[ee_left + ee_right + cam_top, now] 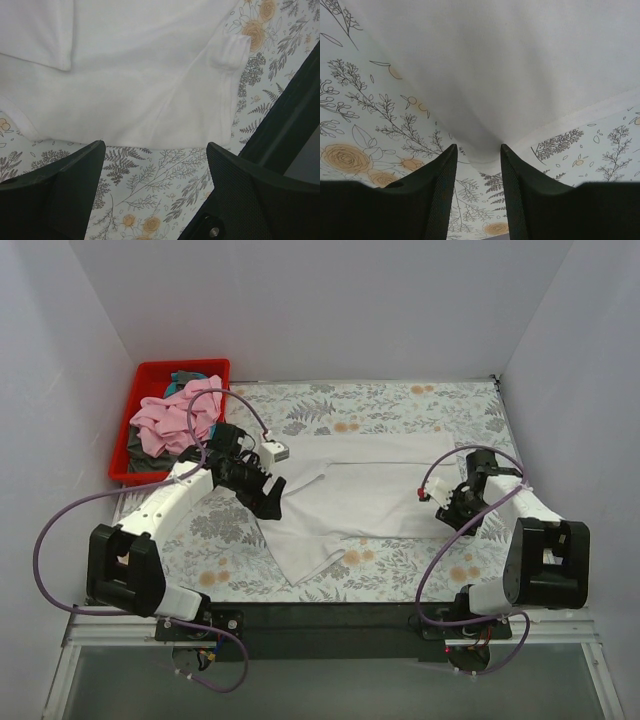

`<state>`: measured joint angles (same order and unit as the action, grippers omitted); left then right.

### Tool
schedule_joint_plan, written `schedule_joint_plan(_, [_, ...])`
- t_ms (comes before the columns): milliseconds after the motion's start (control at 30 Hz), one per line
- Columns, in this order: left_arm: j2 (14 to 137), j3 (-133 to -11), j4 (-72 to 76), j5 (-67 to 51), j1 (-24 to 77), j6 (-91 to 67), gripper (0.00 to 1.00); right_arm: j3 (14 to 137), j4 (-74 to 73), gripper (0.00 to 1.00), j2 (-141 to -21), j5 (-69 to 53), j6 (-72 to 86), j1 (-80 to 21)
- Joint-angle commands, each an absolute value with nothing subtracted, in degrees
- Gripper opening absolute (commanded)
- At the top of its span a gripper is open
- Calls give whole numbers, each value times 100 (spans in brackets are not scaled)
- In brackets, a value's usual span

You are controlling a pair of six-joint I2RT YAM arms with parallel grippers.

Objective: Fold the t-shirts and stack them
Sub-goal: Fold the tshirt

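White t-shirt [370,490], floral tablecloth [400,405]

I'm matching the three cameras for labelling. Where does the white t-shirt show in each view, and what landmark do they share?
Top external: white t-shirt spread flat across the middle of the picture.
Left wrist: white t-shirt fills the upper part, above the open left gripper.
Right wrist: white t-shirt fills top and middle, bunched in the right gripper.
Shared landmark: the floral tablecloth beneath it, in all three.
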<state>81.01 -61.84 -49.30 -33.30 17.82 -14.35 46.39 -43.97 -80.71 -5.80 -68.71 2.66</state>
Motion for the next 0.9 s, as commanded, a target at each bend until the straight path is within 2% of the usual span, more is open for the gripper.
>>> schedule_joint_plan(0, [8095, -6100, -4773, -3094, 1819, -1371, 81, 4553, -3955, 45, -8217, -431, -6979, 202])
schedule_joint_plan(400, [7981, -5678, -4851, -2778, 2223, -1012, 79, 3674, -3340, 46, -8060, -132, -7216, 193])
schedule_joint_plan(500, [7796, -5380, -4738, -2567, 2627, -879, 75, 3691, -3331, 46, -8024, -149, -7154, 193])
schedule_joint_plan(667, [7795, -4931, -4544, -2031, 3286, -765, 53, 3981, -3612, 46, -7832, -255, -7093, 193])
schedule_joint_plan(867, [7708, -4632, -4237, -1732, 3858, -808, 49, 4175, -4183, 46, -7419, -369, -7198, 193])
